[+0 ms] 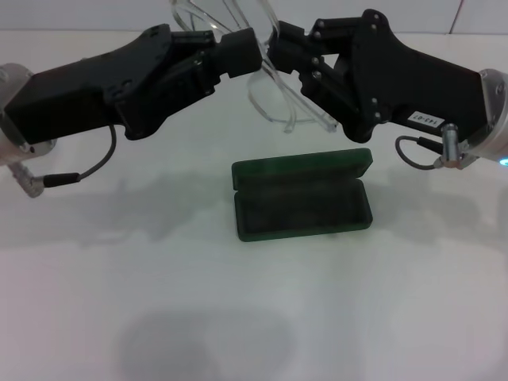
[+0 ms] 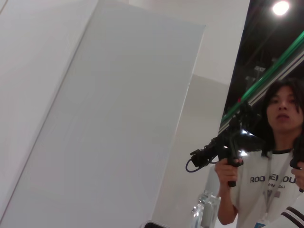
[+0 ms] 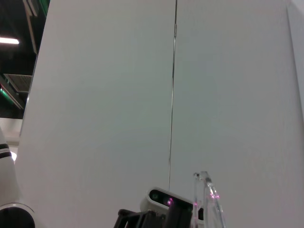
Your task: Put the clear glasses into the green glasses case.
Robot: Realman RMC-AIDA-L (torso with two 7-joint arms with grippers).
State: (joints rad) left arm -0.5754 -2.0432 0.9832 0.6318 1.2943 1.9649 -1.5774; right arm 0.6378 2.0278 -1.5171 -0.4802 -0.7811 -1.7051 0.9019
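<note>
The clear glasses (image 1: 274, 99) hang in the air above the back of the table, between my two grippers. My left gripper (image 1: 248, 52) comes in from the left and is shut on the frame. My right gripper (image 1: 279, 46) meets it from the right and is also shut on the frame. The lens hangs down below the right gripper and the thin arms stick up toward the wall. A clear edge of the glasses (image 3: 209, 202) shows in the right wrist view. The green glasses case (image 1: 302, 208) lies open on the table below and in front of them, its lid (image 1: 302, 168) tipped back and its inside bare.
The white table (image 1: 119, 302) spreads out around the case. A white wall (image 1: 95, 16) stands close behind the grippers. In the left wrist view a person (image 2: 273, 156) stands off to the side holding hand controllers.
</note>
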